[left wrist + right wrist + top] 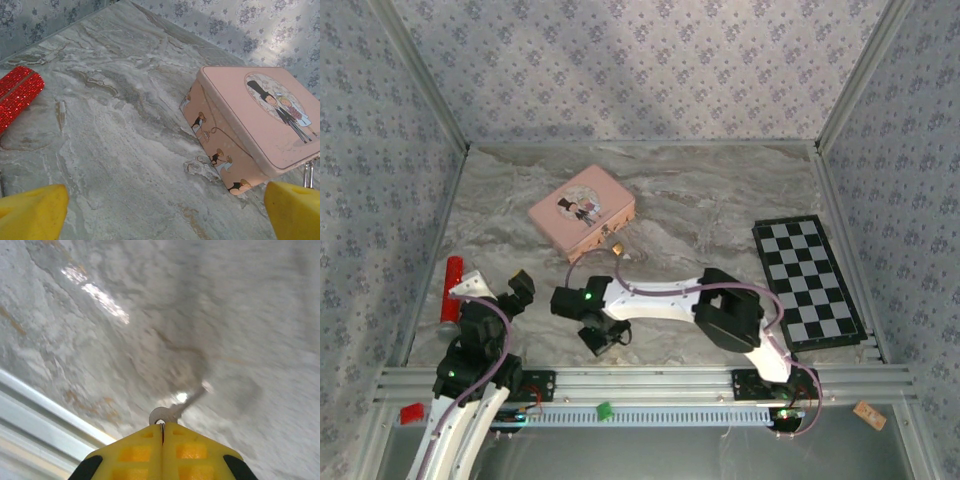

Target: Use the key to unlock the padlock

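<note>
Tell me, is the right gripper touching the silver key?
Touching. The right wrist view shows the right gripper shut on the silver key, pinching its round head, with the blade sticking out in front.

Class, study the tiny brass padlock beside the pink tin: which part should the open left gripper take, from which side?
Best take the brass body of the padlock, not its wire-thin shackle, which offers little to pinch. Bring the left gripper from the near, open-table side, since the pink tin blocks the far side. Its pose is too small to judge.

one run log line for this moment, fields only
right gripper: shut on key | left gripper: open | padlock: at pink tin corner, no gripper on it
</note>
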